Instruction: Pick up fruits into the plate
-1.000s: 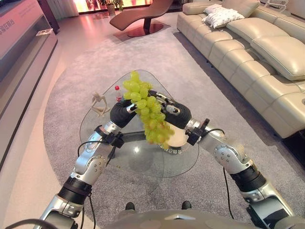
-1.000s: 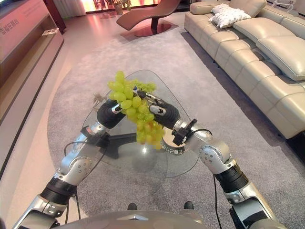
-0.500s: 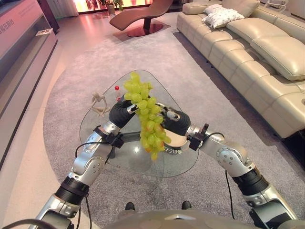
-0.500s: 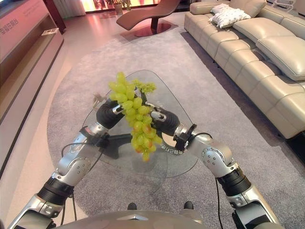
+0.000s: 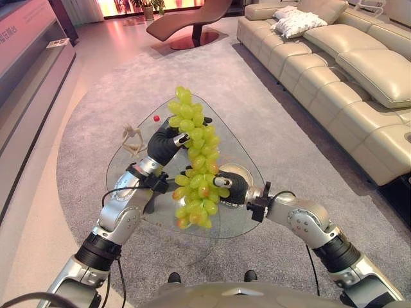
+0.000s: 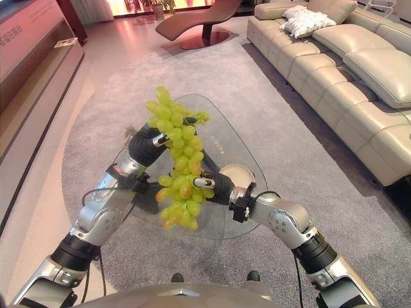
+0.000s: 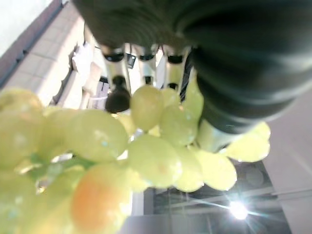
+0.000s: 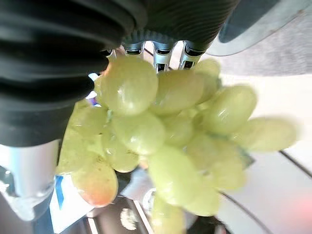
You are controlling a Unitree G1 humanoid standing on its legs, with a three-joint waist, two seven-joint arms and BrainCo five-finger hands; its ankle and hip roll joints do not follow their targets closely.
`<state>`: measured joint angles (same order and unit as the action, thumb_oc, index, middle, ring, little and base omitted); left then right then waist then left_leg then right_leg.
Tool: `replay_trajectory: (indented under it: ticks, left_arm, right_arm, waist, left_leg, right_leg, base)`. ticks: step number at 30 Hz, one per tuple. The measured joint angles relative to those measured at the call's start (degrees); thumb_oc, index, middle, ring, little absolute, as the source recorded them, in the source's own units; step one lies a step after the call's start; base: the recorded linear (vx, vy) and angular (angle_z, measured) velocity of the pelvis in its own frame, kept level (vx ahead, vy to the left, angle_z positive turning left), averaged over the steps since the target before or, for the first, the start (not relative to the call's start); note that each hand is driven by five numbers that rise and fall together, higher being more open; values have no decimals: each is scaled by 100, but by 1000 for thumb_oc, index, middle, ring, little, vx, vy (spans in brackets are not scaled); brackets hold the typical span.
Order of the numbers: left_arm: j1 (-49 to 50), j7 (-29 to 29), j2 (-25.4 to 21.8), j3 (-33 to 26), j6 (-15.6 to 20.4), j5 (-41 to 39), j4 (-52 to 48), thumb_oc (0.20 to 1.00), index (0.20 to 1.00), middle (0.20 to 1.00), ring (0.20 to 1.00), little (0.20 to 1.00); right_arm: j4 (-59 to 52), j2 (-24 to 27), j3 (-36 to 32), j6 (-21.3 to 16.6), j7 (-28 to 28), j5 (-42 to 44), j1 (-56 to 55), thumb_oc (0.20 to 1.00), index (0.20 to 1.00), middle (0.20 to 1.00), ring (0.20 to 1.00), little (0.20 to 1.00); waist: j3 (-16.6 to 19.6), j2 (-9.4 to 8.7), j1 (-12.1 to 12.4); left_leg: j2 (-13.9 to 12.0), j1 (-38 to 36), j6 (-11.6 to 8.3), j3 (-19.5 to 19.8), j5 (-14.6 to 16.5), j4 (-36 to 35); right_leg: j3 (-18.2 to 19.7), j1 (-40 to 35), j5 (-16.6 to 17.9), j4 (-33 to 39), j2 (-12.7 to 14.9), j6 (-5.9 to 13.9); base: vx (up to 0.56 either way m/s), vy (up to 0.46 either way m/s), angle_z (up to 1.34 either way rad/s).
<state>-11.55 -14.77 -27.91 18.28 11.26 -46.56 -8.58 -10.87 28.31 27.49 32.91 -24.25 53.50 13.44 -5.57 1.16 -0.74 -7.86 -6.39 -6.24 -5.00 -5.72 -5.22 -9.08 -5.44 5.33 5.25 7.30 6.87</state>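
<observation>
Grapes (image 5: 194, 163) hang in a long green bunch above the glass tabletop (image 5: 234, 144). The left robot hand (image 5: 166, 142) holds the bunch up near its top, with its fingers curled round it. The right robot hand (image 5: 229, 188) is lower down, and its fingers are spread open at the lower part of the bunch. A few grapes low in the bunch look a bit orange. The plate (image 5: 236, 171) sits on the tabletop just behind the right robot hand. A small wooden figure (image 5: 133, 140) stands on the tabletop beside the left arm. A little red thing (image 5: 156, 118) sits past the left robot hand. A pale sofa (image 5: 347, 70) stands off to the right.
</observation>
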Motion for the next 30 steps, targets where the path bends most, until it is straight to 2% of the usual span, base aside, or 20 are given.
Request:
replay_trajectory:
  ticks: [5, 12, 15, 22, 23, 24, 25, 30]
  left_arm:
    - [-39, 153, -1, 8, 0, 165, 0, 200, 200, 200, 200, 200]
    - [-50, 259, 25, 203, -8, 197, 22, 200, 200, 200, 200, 200]
    - [-52, 332, 63, 221, -141, 438, 38, 200, 200, 200, 200, 200]
    - [-60, 401, 221, 222, -146, 615, 143, 200, 200, 200, 200, 200]
    - [-60, 432, 255, 222, -146, 637, 154, 200, 200, 200, 200, 200]
    - [-60, 435, 256, 222, -145, 662, 154, 200, 200, 200, 200, 200]
    - [-61, 441, 261, 222, -140, 704, 159, 200, 200, 200, 200, 200]
    - [-115, 606, 331, 213, -102, 827, 271, 200, 200, 200, 200, 200]
  right_arm:
    - [0, 21, 298, 136, -139, -185, 15, 1000, 1000, 1000, 1000, 1000]
    - [-1, -35, 399, 92, -107, -169, 113, 1000, 1000, 1000, 1000, 1000]
    - [-1, -94, 495, 83, 16, -162, 193, 1000, 1000, 1000, 1000, 1000]
    - [0, -314, 508, -7, 393, 102, 209, 1000, 1000, 1000, 1000, 1000]
    - [0, -321, 526, -69, 474, 107, 209, 555, 555, 555, 555, 555]
    - [0, -322, 537, -103, 527, 115, 209, 454, 454, 454, 454, 454]
    - [0, -322, 569, -200, 663, 145, 209, 200, 200, 200, 200, 200]
    - [5, -371, 602, -603, 1195, 156, 193, 200, 200, 200, 200, 200]
  waist:
    - [-1, -5, -5]
    - [-1, -6, -12]
    - [-1, -6, -19]
    - [-1, -6, -13]
    - [-1, -6, -12]
    - [-1, -6, -14]
    - [-1, -6, -17]
    - [-1, -6, -24]
  left_leg:
    - [0, -11, 0, -5, 0, 0]
    - [0, -27, 0, -25, 1, -6]
    - [0, -35, 0, -40, 2, -3]
    - [-1, -46, -1, -54, 2, 2]
    - [-2, -46, -1, -55, 2, 1]
    - [-2, -47, -1, -55, 2, 3]
    - [-2, -53, -1, -62, 2, 7]
    - [-3, -119, 7, -106, 18, -4]
  right_leg:
    - [12, -3, -1, 0, -1, 2]
    - [38, -1, -2, 1, -1, 3]
    - [50, 0, -1, 1, -2, 2]
    - [59, -1, 0, 0, -1, 2]
    - [59, -1, 0, 0, -1, 2]
    - [59, 0, -1, 0, -2, 2]
    - [67, -1, 0, 0, -2, 2]
    - [101, -46, 0, 1, -1, 2]
  base:
    - [0, 0, 0]
    - [0, 0, 0]
    - [0, 0, 0]
    - [0, 0, 0]
    - [0, 0, 0]
    - [0, 0, 0]
    - [0, 0, 0]
    - [7, 8, -3]
